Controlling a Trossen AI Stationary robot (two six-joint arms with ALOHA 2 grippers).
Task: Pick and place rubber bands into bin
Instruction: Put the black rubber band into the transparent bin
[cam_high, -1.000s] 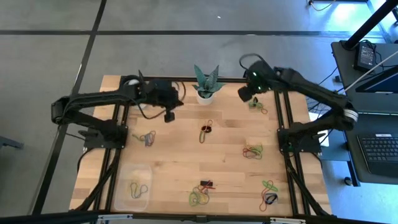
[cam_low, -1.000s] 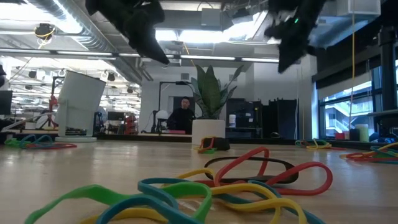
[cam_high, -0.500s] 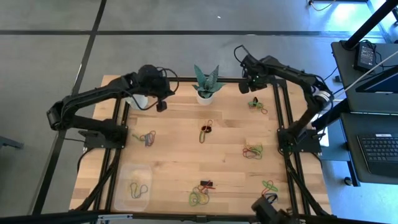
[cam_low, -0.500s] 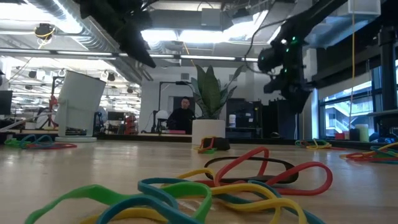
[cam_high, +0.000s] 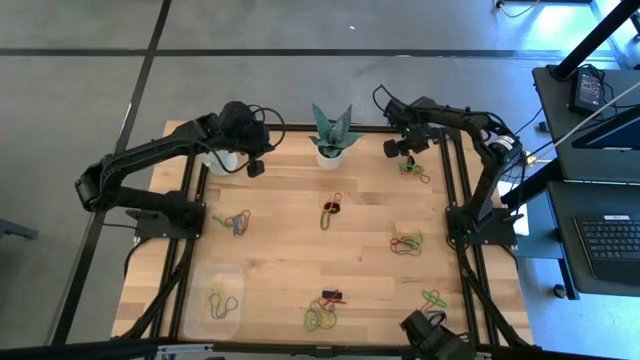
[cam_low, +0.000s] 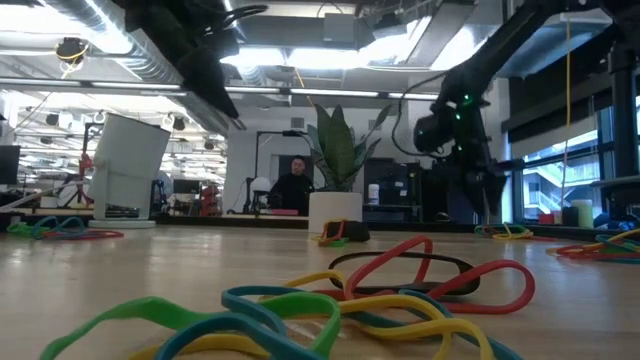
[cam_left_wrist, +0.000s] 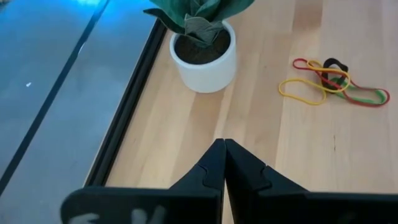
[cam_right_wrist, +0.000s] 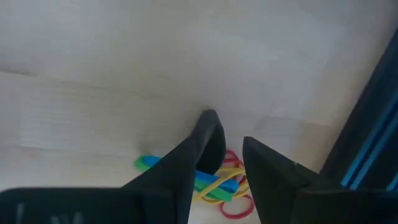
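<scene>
Bare wood fills your desk (cam_high: 290, 250) around the plant pot (cam_high: 329, 152), the landmark here. Your right hand (cam_high: 408, 158) sits just right of the pot at the far edge, beside the black frame rail, fingers spread a little over a clump of rubber bands (cam_high: 414, 170); a second ago it rode higher, pressed shut. Your left hand (cam_high: 256, 168), pressed together, hangs left of the pot, drawn closer to the edge. Your bin (cam_high: 215, 299) lies well away at the near left corner, bands inside.

no readable text, labels or signs
</scene>
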